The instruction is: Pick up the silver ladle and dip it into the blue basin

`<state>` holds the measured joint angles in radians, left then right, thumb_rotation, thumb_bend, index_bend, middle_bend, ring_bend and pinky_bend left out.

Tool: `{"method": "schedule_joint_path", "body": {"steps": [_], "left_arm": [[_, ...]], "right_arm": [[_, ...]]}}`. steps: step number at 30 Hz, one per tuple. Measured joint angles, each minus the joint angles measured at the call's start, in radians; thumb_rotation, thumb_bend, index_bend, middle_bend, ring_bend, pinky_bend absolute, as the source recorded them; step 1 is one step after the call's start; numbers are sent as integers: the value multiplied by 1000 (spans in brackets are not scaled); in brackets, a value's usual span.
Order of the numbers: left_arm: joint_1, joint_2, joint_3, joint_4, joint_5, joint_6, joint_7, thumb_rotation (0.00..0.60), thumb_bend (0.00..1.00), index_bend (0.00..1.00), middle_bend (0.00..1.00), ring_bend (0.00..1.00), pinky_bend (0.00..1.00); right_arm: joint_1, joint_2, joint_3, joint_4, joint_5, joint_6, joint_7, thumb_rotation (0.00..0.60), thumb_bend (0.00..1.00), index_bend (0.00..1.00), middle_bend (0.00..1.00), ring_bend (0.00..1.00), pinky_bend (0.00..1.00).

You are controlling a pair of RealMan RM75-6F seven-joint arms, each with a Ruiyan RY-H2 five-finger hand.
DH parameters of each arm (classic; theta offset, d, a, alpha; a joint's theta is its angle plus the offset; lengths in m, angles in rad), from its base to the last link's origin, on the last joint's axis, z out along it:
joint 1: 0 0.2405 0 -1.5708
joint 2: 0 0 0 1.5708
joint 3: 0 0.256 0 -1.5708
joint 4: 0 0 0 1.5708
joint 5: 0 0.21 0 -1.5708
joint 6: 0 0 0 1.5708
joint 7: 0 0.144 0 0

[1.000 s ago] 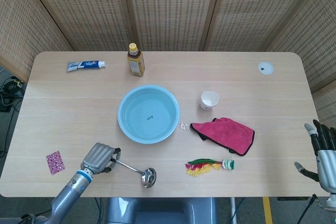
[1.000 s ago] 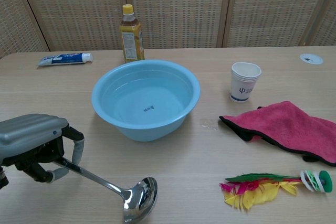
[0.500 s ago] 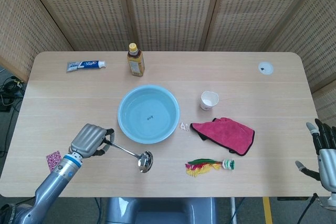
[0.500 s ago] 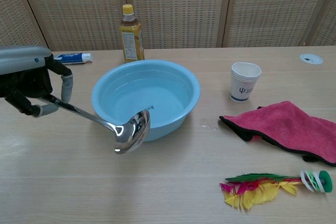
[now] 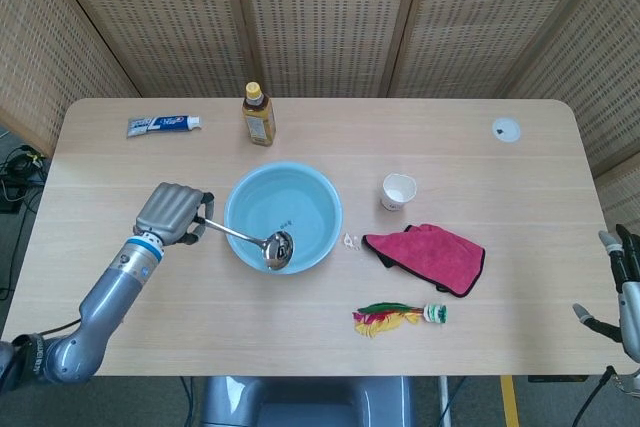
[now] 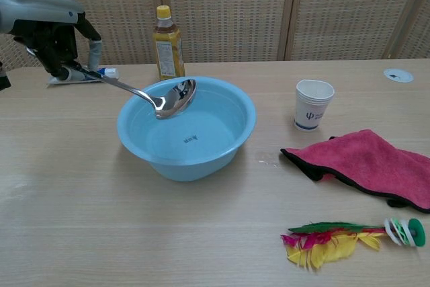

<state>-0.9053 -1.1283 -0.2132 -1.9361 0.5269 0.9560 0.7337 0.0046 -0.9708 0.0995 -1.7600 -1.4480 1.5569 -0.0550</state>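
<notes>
Gripping thin handle of shiny silver ladle [image 6: 158, 99], left hand [image 6: 50, 31] fingers curled; bowl above round blue basin [image 6: 187, 128].

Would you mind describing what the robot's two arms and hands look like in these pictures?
The left hand has a ribbed silver-grey back, dark fingers with grey tips and a blue band at the wrist, on a smooth grey metallic arm. The right hand, at the frame edge, shows dark fingers and a light grey palm.
</notes>
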Motion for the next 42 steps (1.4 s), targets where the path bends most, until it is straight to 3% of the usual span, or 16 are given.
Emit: {"method": "schedule_joint_path", "body": {"steps": [9, 18, 30, 42], "left_arm": [[-169, -95, 9, 182, -179, -22, 101, 600, 564, 638, 902, 855, 927], [-275, -248, 46, 356, -278, -35, 186, 600, 571, 638, 902, 855, 927], [-353, -401, 90, 534, -368, -45, 265, 600, 577, 638, 902, 855, 918], [-394, -484, 99, 623, -430, -32, 340, 600, 579, 635, 902, 855, 918]], "right_arm": [[2, 5, 13, 8, 45, -17, 15, 600, 0, 0, 0, 0, 0], [12, 6, 23, 20, 81, -48, 23, 600, 0, 0, 0, 0, 0], [14, 9, 31, 31, 111, -64, 41, 600, 0, 0, 0, 0, 0], [19, 11, 35, 40, 116, -75, 59, 600, 0, 0, 0, 0, 0]]}}
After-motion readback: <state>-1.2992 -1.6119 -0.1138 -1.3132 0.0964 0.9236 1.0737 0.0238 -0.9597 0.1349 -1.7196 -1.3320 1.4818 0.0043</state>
